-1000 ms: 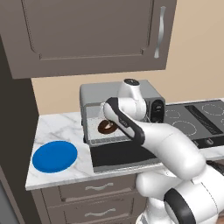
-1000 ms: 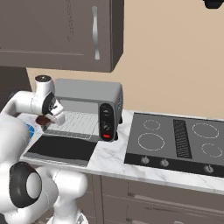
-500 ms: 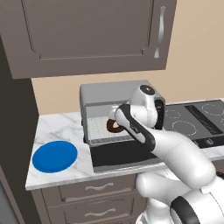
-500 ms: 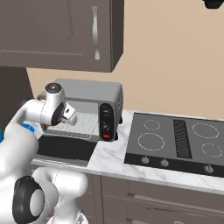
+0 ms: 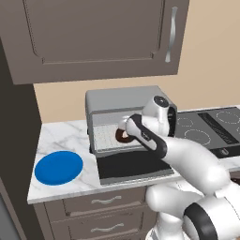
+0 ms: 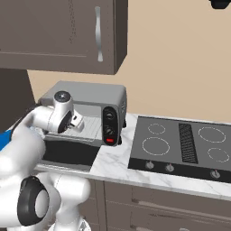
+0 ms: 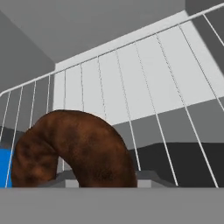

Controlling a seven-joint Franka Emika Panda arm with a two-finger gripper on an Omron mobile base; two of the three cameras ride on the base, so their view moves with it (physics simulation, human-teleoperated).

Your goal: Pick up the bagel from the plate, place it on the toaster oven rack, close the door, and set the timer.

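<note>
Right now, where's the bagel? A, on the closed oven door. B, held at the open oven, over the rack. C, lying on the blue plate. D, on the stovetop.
B: the bagel sits at the gripper in front of the rack, the door is folded down, and the plate is bare.

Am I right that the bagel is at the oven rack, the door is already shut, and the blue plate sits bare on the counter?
Not quite: the door is open, folded down flat in the left base view. The bagel is at the toaster oven rack, and the plate sits bare on the counter.
</note>
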